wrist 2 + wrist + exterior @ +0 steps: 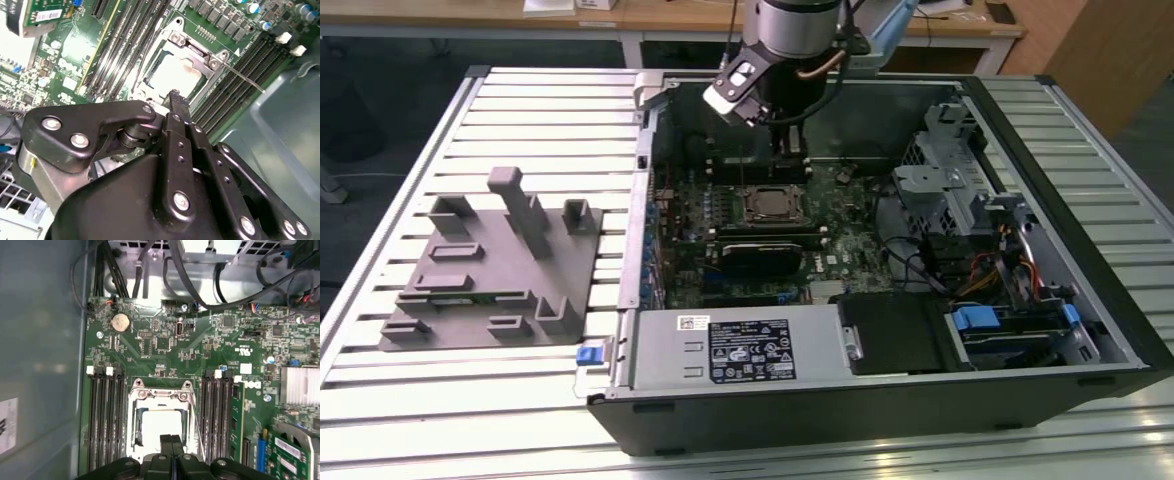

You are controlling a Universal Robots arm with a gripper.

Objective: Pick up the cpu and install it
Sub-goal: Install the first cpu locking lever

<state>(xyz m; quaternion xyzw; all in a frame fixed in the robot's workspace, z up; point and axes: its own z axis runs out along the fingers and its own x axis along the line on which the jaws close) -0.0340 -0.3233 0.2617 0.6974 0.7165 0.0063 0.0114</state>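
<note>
One arm reaches down into one open computer case (1014,260) that lies on its side on the slatted tabletop (520,120). Its gripper (171,440) hangs just above the motherboard (165,345), and in the first wrist view the two black fingertips (166,441) meet with no gap between them and nothing held, so the jaws are clenched and empty.

The one cpu (162,426), a pale square chip, lies flat inside the socket frame (161,396) directly beyond the tips of the jaws; in the second wrist view the cpu (176,76) sits in the same frame just past the fingertip. The fingertips overlap the near edge of the chip in the first wrist view, though contact cannot be told.

Memory slots flank the socket on both sides of the jaws: four dark slots (105,420) on one side and about four (217,415) on the other. One round coin battery (120,322) sits farther ahead of the jaws. One grey fixture block (494,260) rests on the tabletop outside the case, well apart from the jaws.
</note>
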